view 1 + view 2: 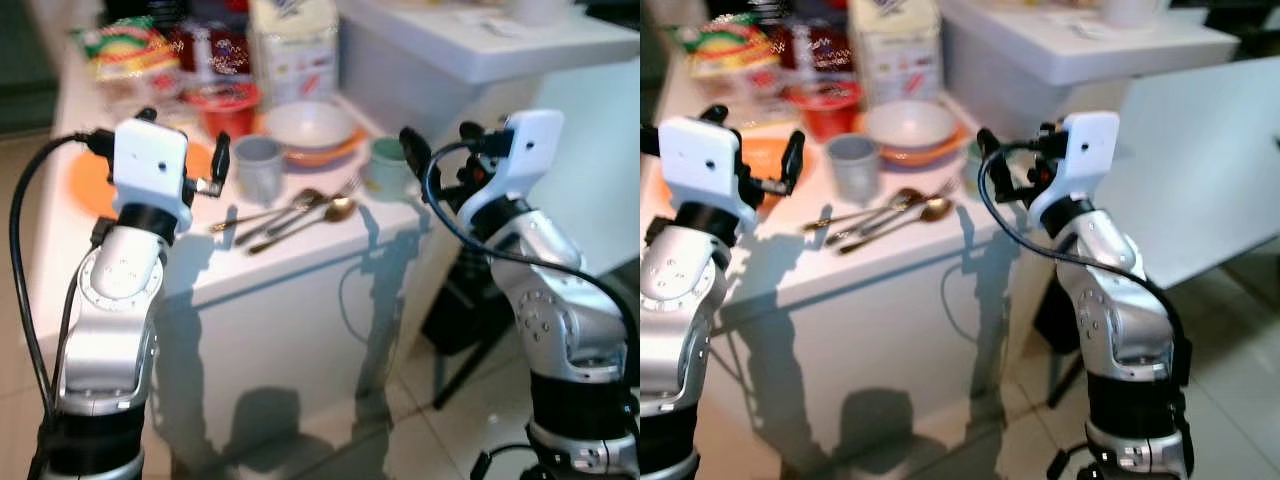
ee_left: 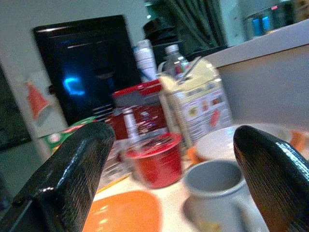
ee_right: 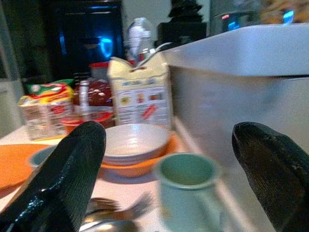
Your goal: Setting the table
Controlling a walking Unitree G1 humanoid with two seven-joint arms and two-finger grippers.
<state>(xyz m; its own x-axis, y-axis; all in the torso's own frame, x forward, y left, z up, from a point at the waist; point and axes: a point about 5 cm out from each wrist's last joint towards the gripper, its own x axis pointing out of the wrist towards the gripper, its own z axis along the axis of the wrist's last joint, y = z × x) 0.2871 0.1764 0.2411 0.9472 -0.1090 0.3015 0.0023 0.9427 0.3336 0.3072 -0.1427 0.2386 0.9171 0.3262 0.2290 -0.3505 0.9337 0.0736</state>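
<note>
Nearest in the left eye view, saw the two silver arms raised before the near edge of the white table [image 1: 300,275]. Found the left gripper [image 1: 186,130] over the near left part, with its fingers spread and nothing between them. Found the right gripper [image 1: 440,138] at the near right corner, also spread and empty. Noted the cutlery [image 1: 300,208], a fork and two spoons, in a loose bunch near the edge between the grippers. Noted farther in a grey mug [image 1: 258,165], a green mug [image 1: 385,165] and a white bowl [image 1: 308,125] on an orange plate [image 1: 325,152].

Found the same layout in the right eye view, and another orange plate [image 1: 775,165] under the left gripper.

Looked in the left wrist view between two black fingers [image 2: 72,174] straight at the grey mug, with a red tub [image 2: 154,159] and a carton [image 2: 198,106] behind it.

Looked in the right wrist view at the green mug, just ahead between the parted fingers, with the bowl beyond.

Judged the mugs stiff, smooth, probably ceramic, and so breakable and a little slippery. Would grip across the body or over the rim, not by the handle. Judged the cutlery light and thin but flat on the table. Would be hard to pinch, and best taken by a handle.
</note>
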